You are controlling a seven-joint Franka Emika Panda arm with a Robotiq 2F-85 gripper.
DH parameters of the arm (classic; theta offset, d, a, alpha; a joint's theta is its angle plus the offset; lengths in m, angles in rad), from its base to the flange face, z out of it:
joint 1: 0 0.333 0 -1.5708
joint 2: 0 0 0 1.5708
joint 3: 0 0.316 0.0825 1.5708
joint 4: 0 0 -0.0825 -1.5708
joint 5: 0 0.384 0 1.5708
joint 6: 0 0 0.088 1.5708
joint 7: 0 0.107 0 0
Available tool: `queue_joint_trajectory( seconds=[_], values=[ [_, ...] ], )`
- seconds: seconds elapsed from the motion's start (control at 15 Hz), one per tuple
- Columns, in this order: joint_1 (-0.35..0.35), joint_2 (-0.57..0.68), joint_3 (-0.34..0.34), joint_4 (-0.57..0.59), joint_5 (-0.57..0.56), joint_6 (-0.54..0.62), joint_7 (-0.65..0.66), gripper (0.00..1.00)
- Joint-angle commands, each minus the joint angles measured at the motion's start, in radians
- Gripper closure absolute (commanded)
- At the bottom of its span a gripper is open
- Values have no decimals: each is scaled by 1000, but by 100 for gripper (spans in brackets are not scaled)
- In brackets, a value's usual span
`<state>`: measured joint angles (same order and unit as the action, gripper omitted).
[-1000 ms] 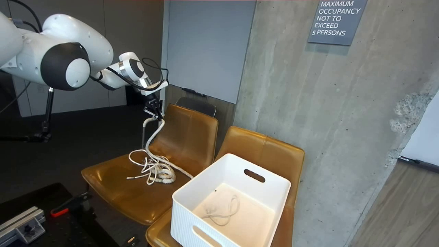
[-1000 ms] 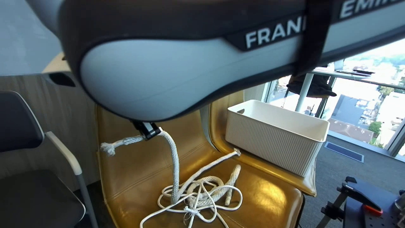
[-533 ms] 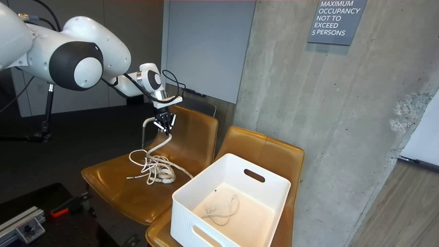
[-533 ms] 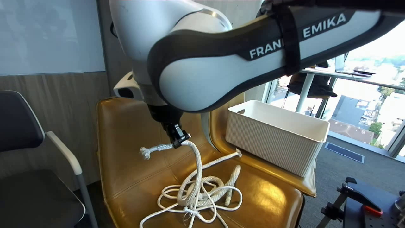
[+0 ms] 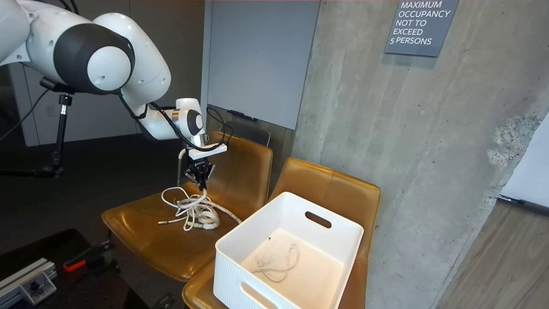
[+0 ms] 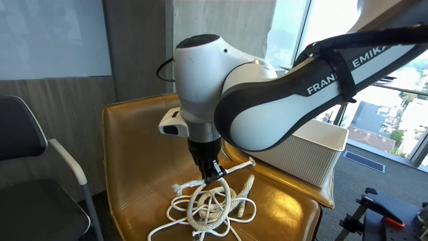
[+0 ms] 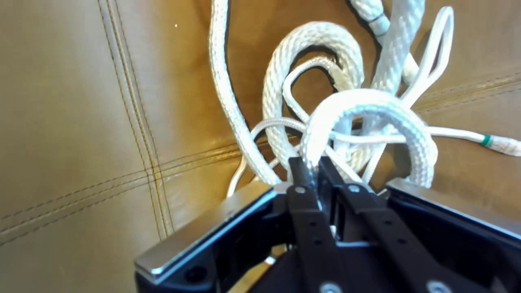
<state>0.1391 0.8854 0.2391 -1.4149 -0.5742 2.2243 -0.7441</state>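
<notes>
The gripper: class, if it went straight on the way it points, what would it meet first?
Beyond the white rope it holds, the gripper would probably meet the tangled rope pile on the brown chair's seat, though exact depth is unclear.

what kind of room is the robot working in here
Likely a small office meeting room: a wall sign reads "MAXIMUM OCCUPANCY NOT TO EXCEED 5 PERSONS", there is a whiteboard, and a window looks down on buildings.

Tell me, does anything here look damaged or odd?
Yes: the rope held in the jaws has a frayed end, its strands splayed loose. The concrete wall also has a rough patch breaking its smoother face.
</notes>
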Motion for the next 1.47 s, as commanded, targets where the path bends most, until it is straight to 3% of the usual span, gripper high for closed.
queue_joint_trajectory(
  seconds=[0.0, 0.13, 0.33, 0.6, 0.67, 0.93, 1.13, 1.4],
  values=[
    [-23, -156, -32, -247, 30, 133, -12, 60],
    [-26, -223, -31, -348, 31, 190, -9, 54],
    [-36, -344, -19, -498, 38, 262, -23, 34],
    [-53, -466, -43, -594, 36, 260, -65, 4],
    [-59, -487, -54, -595, 37, 244, -79, 1],
    [-95, -507, -98, -545, 41, 205, -181, 0],
    [-156, -480, -109, -498, 90, 205, -357, 0],
    [-374, -466, 21, -490, 190, 207, -666, 0]
  ],
)
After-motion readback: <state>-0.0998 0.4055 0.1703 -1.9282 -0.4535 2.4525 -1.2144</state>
